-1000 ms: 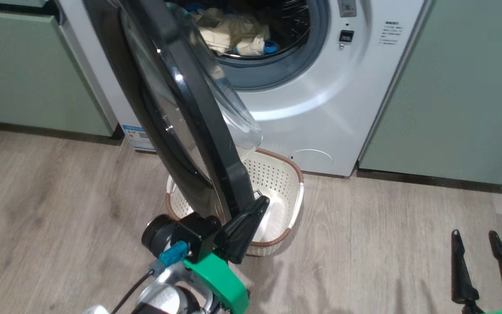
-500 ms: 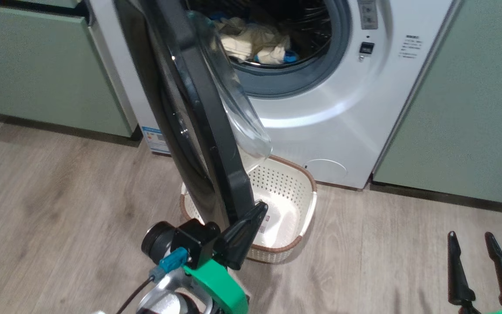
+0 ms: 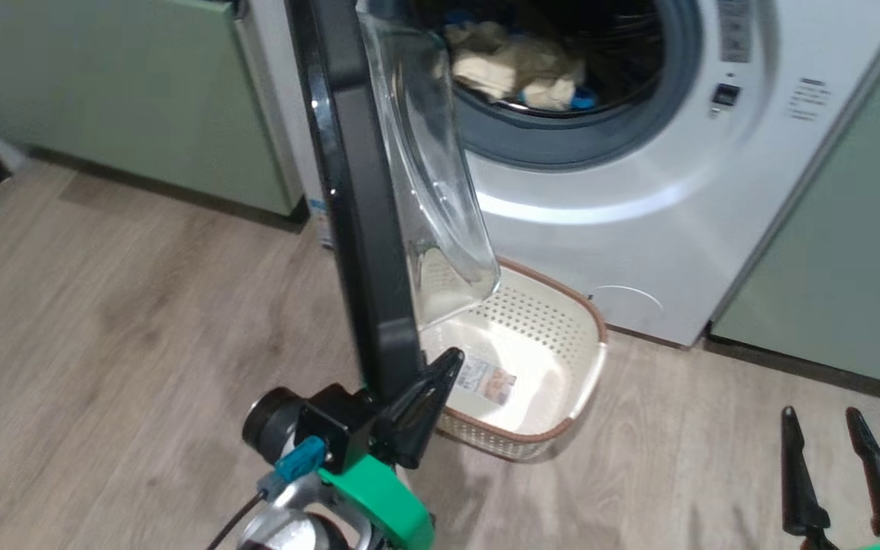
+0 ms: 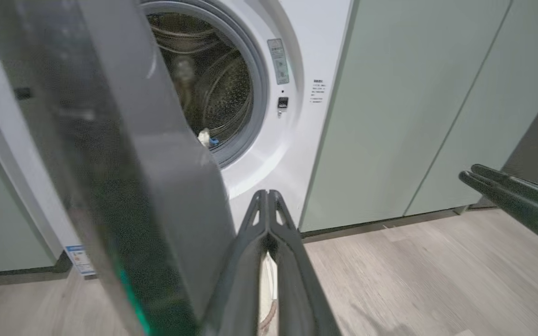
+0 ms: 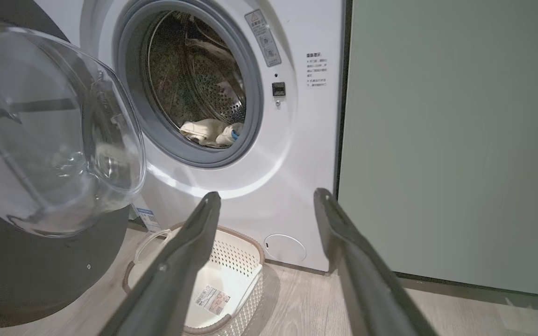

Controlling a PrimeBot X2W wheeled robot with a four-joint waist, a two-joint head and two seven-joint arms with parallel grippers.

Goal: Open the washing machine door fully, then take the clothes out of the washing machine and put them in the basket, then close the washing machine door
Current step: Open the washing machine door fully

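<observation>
The white washing machine [image 3: 638, 229] stands with its door [image 3: 356, 191] swung out, seen edge-on: black rim, with the clear glass porthole [image 3: 432, 168] bulging right. Cream clothes [image 3: 520, 69] with a bit of blue lie in the drum, and show as clothes [image 5: 203, 130] in the right wrist view. The cream basket [image 3: 554, 328] sits on the floor under the door. My left gripper [image 3: 440, 374] is shut, its fingers against the inner side of the door's lower rim. In the left wrist view, the door [image 4: 110, 163] is just left of that gripper [image 4: 266, 193]. My right gripper [image 3: 822, 435] hangs open at the lower right.
Pale green cabinets [image 3: 142, 99] flank the machine on the left, and another cabinet [image 3: 852, 267] stands on the right. Wood-look floor [image 3: 142, 344] spreads in front. The basket [image 5: 222, 280] lies between the door and the machine's front.
The head view has shifted, so the camera has moved. The door now looks more edge-on, swung a little wider, with my left gripper still at its lower rim. The right gripper is unchanged.
</observation>
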